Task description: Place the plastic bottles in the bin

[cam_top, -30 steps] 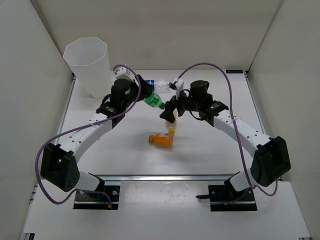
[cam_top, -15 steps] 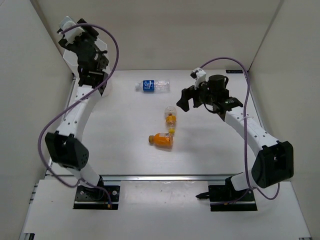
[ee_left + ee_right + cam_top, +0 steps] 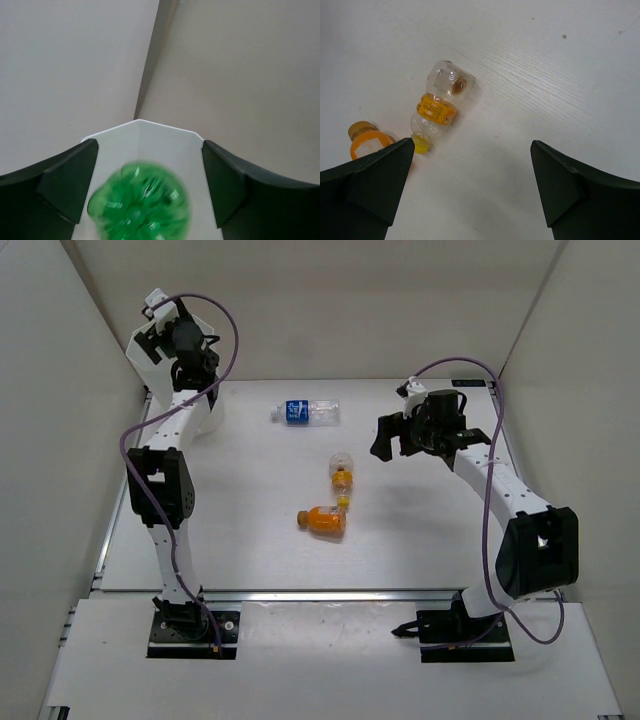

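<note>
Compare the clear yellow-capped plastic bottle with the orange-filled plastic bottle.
The clear yellow-capped plastic bottle looks empty; the orange-filled plastic bottle is full. The clear one points its cap at the near edge; the orange one lies crosswise. Both lie sideways on the white table.

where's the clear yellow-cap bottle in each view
Top external: clear yellow-cap bottle lies near the middle of the picture.
Left wrist: not in it.
Right wrist: left of centre, cap pointing lower left.
Shared landmark: orange-filled bottle by its cap, also in the right wrist view.
</note>
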`<state>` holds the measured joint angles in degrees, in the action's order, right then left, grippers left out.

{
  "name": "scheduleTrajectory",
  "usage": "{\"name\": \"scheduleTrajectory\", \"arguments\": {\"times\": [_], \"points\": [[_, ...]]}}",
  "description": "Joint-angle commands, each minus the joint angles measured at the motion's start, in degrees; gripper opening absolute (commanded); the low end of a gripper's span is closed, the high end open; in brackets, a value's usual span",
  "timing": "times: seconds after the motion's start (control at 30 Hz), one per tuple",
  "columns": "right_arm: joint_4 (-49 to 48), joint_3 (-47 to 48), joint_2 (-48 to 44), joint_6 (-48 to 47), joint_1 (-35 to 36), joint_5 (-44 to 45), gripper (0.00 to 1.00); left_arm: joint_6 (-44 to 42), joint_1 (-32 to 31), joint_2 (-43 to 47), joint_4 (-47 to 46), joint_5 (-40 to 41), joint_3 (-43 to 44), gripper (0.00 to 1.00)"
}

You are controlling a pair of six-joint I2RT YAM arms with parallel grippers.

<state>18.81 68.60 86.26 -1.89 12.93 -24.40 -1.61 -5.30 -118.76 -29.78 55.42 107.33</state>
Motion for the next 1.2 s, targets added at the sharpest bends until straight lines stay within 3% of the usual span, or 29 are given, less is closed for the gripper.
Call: {"name": "scheduleTrajectory", "arguments": {"times": [0.0,0.2,0.3,0.5,0.6,0.67,0.7,0.77,0.97,1.17], "points": [[0.96,1.27,0.75,0.49,-0.18,0.32,0.99,0.11,0.29,2.74,-2.49,-0.05,4.55,0.99],[7.20,5.57,2.42,0.92,2.27,5.93,0.99,-1.11,-2.25,7.48,1.82,-1.72,2.10,0.99],[8.79,6.64,3.83,3.54,5.25,11.81,0.99,0.72,-4.80,12.04,10.05,-3.29,0.69,0.99],[2.40,3.57,5.67,9.44,12.63,17.54,0.99,13.70,-11.38,23.98,39.77,-17.00,-5.27,0.99],[-2.00,2.50,7.16,15.32,15.71,21.75,0.99,19.76,-15.78,34.26,48.48,-23.58,-19.30,0.98],[-3.95,2.59,9.53,18.22,16.07,21.94,0.99,27.76,-14.75,42.25,53.40,-37.31,-27.38,0.99],[-4.91,2.51,10.67,20.41,16.34,20.90,0.99,29.36,-12.82,44.38,53.60,-46.10,-33.44,0.99],[-5.97,1.64,11.91,21.83,17.21,21.23,0.99,34.73,-11.40,51.67,53.69,-52.92,-42.24,0.99],[-10.71,-2.94,15.25,25.70,20.38,27.74,0.99,35.36,-16.58,60.12,60.54,-55.15,-55.64,0.99],[-16.25,-3.30,19.65,25.89,21.52,30.90,0.96,36.76,-12.98,64.96,61.16,-59.11,-60.04,0.98]]}}
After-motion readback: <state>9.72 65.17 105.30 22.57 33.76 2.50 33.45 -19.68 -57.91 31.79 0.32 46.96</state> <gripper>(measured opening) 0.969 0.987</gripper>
